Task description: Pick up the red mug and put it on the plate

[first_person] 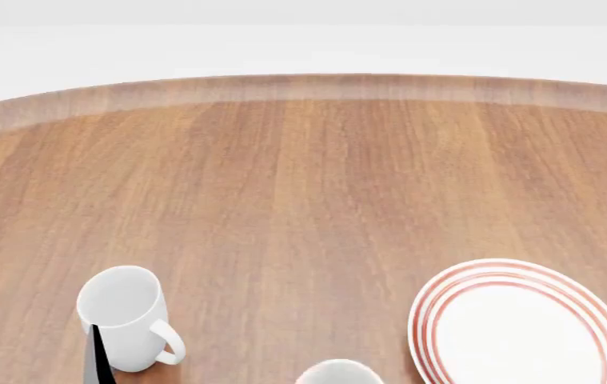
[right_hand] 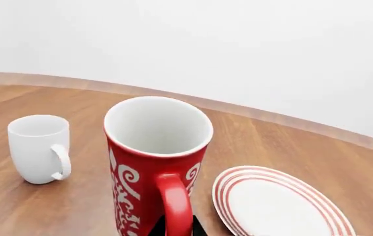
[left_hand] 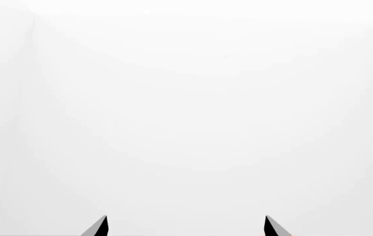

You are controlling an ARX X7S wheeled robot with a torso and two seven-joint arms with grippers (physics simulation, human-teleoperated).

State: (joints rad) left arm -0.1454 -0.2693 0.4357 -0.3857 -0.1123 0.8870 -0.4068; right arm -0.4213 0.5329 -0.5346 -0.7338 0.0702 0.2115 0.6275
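red mug (right_hand: 153,172) with white swirls and white inside; plain white mug (right_hand: 40,147); white plate (right_hand: 281,206) ringed red; brown wood-grain counter (first_person: 314,184).

The red mug (first_person: 337,373) shows only its rim at the head view's bottom edge. The plate (first_person: 527,324) is cropped there too. The right tool is almost wholly hidden behind the mug.

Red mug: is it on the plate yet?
No. In the right wrist view the red mug is held in the right tool, beside the plate, which holds nothing.
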